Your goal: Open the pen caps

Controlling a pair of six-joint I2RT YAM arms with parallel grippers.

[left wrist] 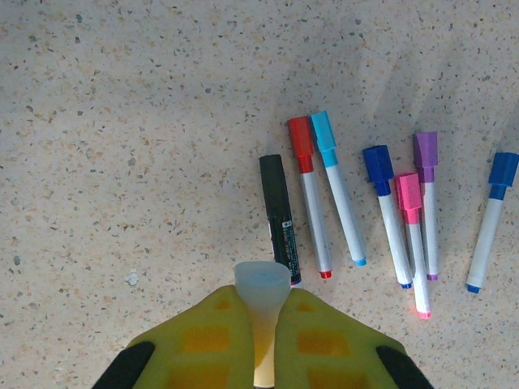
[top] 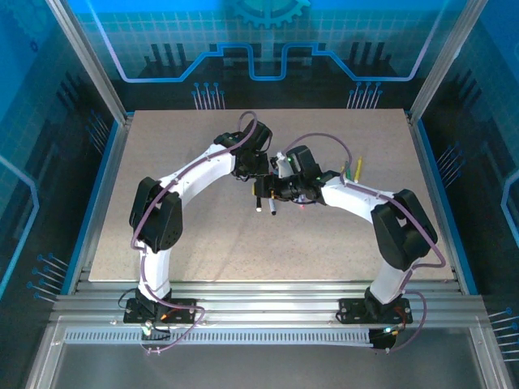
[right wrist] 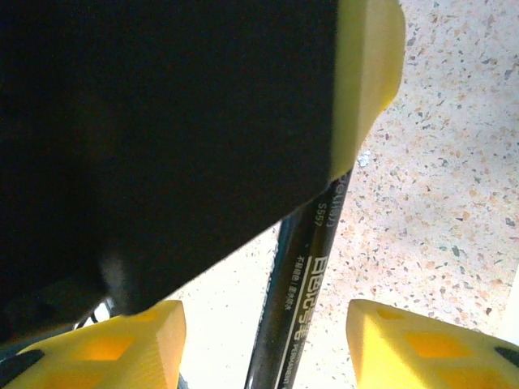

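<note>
**A:** What sits nearest the left wrist camera?

**B:** The yellow left fingers (left wrist: 203,332), closed tight on a pale plastic piece (left wrist: 262,284) with a flared end. I cannot tell whether it is a cap or a pen's tail.

**A:** And just past that?

**B:** A black marker (left wrist: 280,215) lies on the speckled desk (left wrist: 122,121). To its right lie 6 white-bodied pens, all with caps on. The red cap (left wrist: 300,134) and light blue cap (left wrist: 323,130) lie side by side. Then come the dark blue cap (left wrist: 377,166), pink cap (left wrist: 408,194) and purple cap (left wrist: 426,150). Another blue cap (left wrist: 503,170) lies apart at the right edge.

**A:** What about the other arm?

**B:** The right fingers (right wrist: 122,340) stand apart. The black marker's printed barrel runs between them and, as far as I can see, touches neither.

**A:** And from above?

**B:** Both arms meet over the middle of the desk. Farther right lie a green pen (top: 345,172) and a yellow pen (top: 359,168).

**A:** How should this step be done well?

**B:** My judgement: close the right fingers squarely on the barrel, well away from the cap. Pinch the cap alone with the other fingers. Then pull straight along the pen's length, without bending, and stay low so the cap cannot fly off.
</note>
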